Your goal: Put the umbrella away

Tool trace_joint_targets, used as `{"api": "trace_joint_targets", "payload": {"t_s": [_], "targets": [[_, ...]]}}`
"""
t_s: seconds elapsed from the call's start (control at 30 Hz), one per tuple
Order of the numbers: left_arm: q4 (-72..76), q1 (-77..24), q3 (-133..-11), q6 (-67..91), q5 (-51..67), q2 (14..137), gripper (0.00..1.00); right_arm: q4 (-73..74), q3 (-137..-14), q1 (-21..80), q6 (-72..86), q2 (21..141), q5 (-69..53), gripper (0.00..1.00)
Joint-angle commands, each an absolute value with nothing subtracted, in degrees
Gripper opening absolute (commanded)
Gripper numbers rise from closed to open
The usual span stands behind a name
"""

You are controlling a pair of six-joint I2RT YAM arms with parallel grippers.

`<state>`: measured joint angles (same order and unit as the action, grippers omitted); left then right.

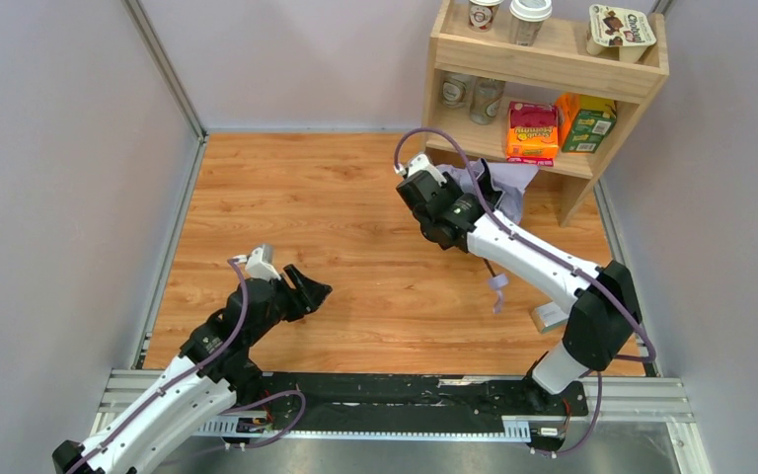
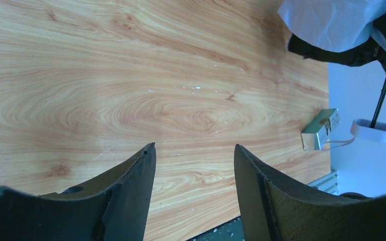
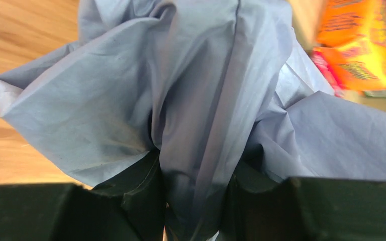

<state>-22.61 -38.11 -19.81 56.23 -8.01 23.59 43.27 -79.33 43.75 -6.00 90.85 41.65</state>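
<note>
The right claw (image 3: 193,201) is clenched on bunched fabric of the umbrella (image 3: 196,90) by the shelf (image 1: 553,64) at the far right corner of the tabletop (image 1: 306,197), while the left claw (image 2: 193,165) is released and empty; advance slowly, since thin cloth could slip.

My table (image 1: 355,197) has a light wood-grain top, softly and evenly lit. Plain pale grey walls (image 1: 49,148) close it in on the left, far and right sides, and a metal post (image 1: 165,67) runs up the far left corner. A metal rail (image 1: 651,397) lies along the near edge. At the far right corner stands a wooden shelf (image 1: 543,61). It has cups (image 1: 530,20) and a carton (image 1: 622,27) on top, with jars (image 1: 486,99), a red box (image 1: 532,133) and a green box (image 1: 586,122) on the board below.
</note>
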Motion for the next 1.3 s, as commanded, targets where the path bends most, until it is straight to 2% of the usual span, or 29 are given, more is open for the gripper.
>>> {"api": "trace_joint_targets", "payload": {"t_s": [0.0, 0.13, 0.23, 0.4, 0.53, 0.63, 0.7, 0.87, 1.03, 1.13, 1.23, 1.27], "targets": [[-19.95, -37.79, -19.69, 55.55, -5.80, 21.98, 0.65, 37.55, -78.32, 45.61, -14.58, 91.92, 64.66, 0.00], [-21.88, -37.79, -19.16, 55.64, -5.54, 18.90, 0.65, 34.19, -76.64, 49.21, -13.98, 97.54, 71.35, 0.00], [-24.16, -37.79, -18.81, 55.81, -5.80, 15.83, 0.65, 36.10, -78.39, 52.64, -9.08, 106.05, 75.49, 0.00], [-27.24, -37.79, -18.37, 56.78, -6.50, 11.26, 0.65, 45.25, -82.53, 58.35, 4.11, 117.67, 74.10, 0.00], [-31.11, -37.79, -18.37, 57.04, -8.26, 7.92, 0.65, 46.14, -82.09, 62.66, 7.38, 121.99, 69.01, 0.00], [-32.78, -37.79, -18.28, 57.30, -9.14, 6.68, 0.64, 41.51, -78.68, 64.24, 3.72, 121.38, 58.84, 0.00], [-33.13, -37.79, -18.11, 57.74, -9.23, 6.50, 0.65, 37.19, -75.08, 64.69, -2.19, 119.10, 45.40, 0.00], [-33.49, -37.79, -17.49, 59.06, -9.14, 6.59, 0.63, 39.10, -73.73, 62.85, -7.46, 117.95, 20.72, 0.00], [-32.44, -37.79, -16.09, 61.95, -8.35, 6.68, 0.63, 38.24, -72.78, 59.33, -11.33, 118.22, 5.84, 0.00], [-30.25, -37.79, -13.64, 66.87, -7.21, 7.55, 0.67, 37.53, -72.68, 57.57, -12.92, 119.09, -2.51, 0.00], [-21.38, -37.79, -8.63, 74.41, -3.79, 10.53, 0.73, 37.09, -73.39, 55.64, -13.62, 120.06, -7.98, 0.00], [-14.40, -37.79, -5.66, 76.79, -2.21, 11.59, 0.77, 36.74, -73.21, 54.85, -13.71, 119.97, -9.91, 0.00]]}}
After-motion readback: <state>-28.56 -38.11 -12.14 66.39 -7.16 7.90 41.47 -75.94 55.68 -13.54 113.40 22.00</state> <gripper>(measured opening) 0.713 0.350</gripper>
